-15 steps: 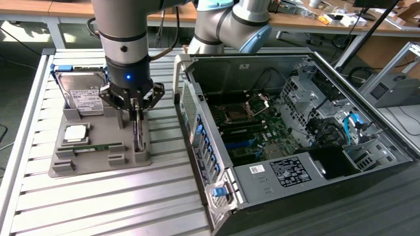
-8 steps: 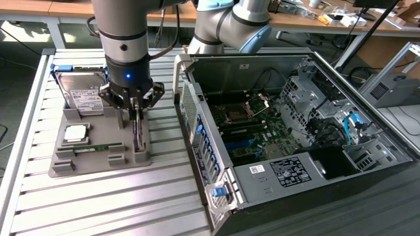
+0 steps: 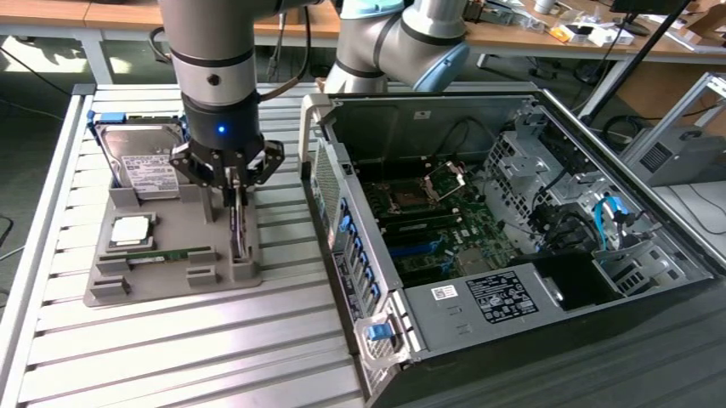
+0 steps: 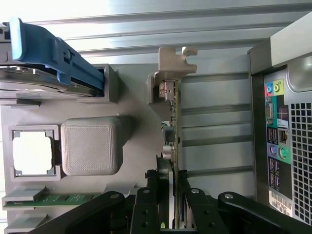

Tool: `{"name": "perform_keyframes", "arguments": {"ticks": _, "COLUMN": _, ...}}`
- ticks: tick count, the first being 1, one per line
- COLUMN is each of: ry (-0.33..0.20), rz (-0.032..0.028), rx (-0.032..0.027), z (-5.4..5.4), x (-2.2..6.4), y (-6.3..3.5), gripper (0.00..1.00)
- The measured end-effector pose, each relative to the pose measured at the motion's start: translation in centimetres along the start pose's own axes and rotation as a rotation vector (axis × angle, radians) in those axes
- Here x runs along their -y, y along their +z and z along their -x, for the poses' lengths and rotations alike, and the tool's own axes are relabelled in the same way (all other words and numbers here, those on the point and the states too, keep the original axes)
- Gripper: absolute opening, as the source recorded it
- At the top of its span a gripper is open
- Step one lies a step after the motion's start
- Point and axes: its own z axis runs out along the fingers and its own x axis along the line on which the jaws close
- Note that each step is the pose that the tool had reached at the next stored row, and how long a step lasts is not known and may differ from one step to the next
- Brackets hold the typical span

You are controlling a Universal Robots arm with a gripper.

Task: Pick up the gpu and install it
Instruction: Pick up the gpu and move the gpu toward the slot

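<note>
The gpu (image 3: 236, 231) stands on its edge in the slot along the exterior view's right side of the grey holder tray (image 3: 153, 287). My gripper (image 3: 233, 197) comes down on it from above, one finger on each face of the thin card, shut on it. In the wrist view the gpu (image 4: 174, 117) runs edge-on away from my gripper (image 4: 169, 195), with its metal end bracket (image 4: 171, 63) at the far end and the black fingers (image 4: 146, 204) pressed against both sides. The card's lower edge still sits in the tray.
The tray also carries a silver hard drive (image 3: 142, 161) in a blue frame (image 4: 44, 53), a processor chip (image 3: 131, 229) and a green memory stick (image 3: 170, 253). The open computer case (image 3: 477, 212) lies at the exterior view's right, its rear panel (image 4: 285, 131) close to the card.
</note>
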Motion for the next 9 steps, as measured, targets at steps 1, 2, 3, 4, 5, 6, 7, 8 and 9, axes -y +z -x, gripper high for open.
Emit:
{"name": "perform_keyframes", "arguments": {"ticks": 1, "ry": 0.000, "rz": 0.0000, "rx": 0.0000, "z": 0.00, "x": 0.00, "y": -0.02, "gripper": 0.27}}
{"name": "perform_keyframes", "arguments": {"ticks": 2, "ry": 0.000, "rz": 0.0000, "rx": 0.0000, "z": 0.00, "x": 0.00, "y": -0.04, "gripper": 0.27}}
{"name": "perform_keyframes", "arguments": {"ticks": 3, "ry": 0.000, "rz": -0.0001, "rx": 0.0000, "z": 0.00, "x": 0.00, "y": -0.07, "gripper": 0.27}}
{"name": "perform_keyframes", "arguments": {"ticks": 4, "ry": 0.000, "rz": 0.0000, "rx": 0.0000, "z": 0.00, "x": 0.00, "y": -0.10, "gripper": 0.27}}
{"name": "perform_keyframes", "arguments": {"ticks": 5, "ry": 0.000, "rz": 0.0000, "rx": 0.0000, "z": 0.00, "x": 0.00, "y": -0.12, "gripper": 0.27}}
{"name": "perform_keyframes", "arguments": {"ticks": 6, "ry": 0.000, "rz": -0.0001, "rx": 0.0000, "z": 0.00, "x": 0.00, "y": -0.15, "gripper": 0.27}}
{"name": "perform_keyframes", "arguments": {"ticks": 7, "ry": 0.000, "rz": 0.0000, "rx": 0.0001, "z": 0.00, "x": 0.00, "y": -0.18, "gripper": 0.27}}
{"name": "perform_keyframes", "arguments": {"ticks": 8, "ry": 0.000, "rz": 0.0000, "rx": 0.0000, "z": 0.01, "x": 0.00, "y": -0.20, "gripper": 0.27}}
{"name": "perform_keyframes", "arguments": {"ticks": 9, "ry": 0.000, "rz": 0.0000, "rx": 0.0000, "z": 0.01, "x": 0.00, "y": -0.23, "gripper": 0.27}}
